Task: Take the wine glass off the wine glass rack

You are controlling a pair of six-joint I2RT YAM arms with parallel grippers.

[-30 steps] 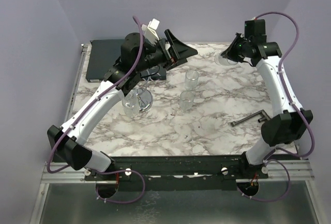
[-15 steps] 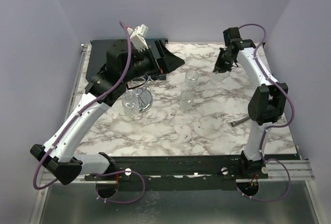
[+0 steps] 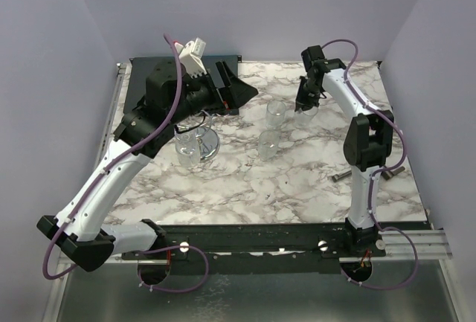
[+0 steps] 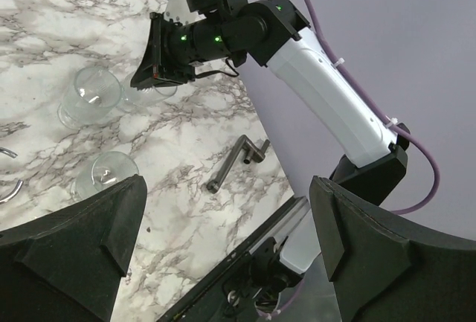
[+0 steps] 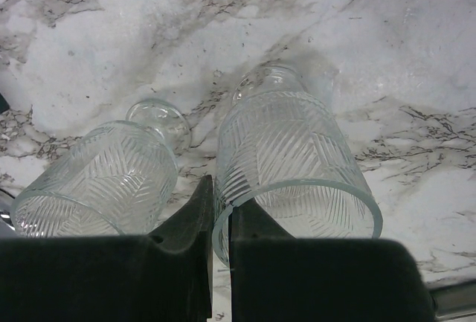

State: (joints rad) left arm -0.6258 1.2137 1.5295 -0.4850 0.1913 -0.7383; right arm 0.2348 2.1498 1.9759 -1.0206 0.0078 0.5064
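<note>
The right hand (image 5: 219, 188) is clenched on the rim of a glass (image 5: 290, 151) right of the middle of the tabletop (image 3: 297, 181), well apart from the rack (image 3: 209, 142); I cannot tell if its foot touches down. The rack stands at the left with a second glass (image 3: 186, 149) just beside its base, and the left hand (image 4: 227, 195) hangs released, fingers wide, just beyond it. A third glass (image 3: 276, 112) and a fourth glass (image 3: 268, 145) stand between rack and held glass, and a bar (image 4: 230, 164) lies near right.

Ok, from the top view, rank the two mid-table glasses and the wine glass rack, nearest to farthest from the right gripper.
1. Rear glass, just left of the right gripper.
2. Front glass, closer to the arm bases.
3. Wine glass rack, at far left.
</note>
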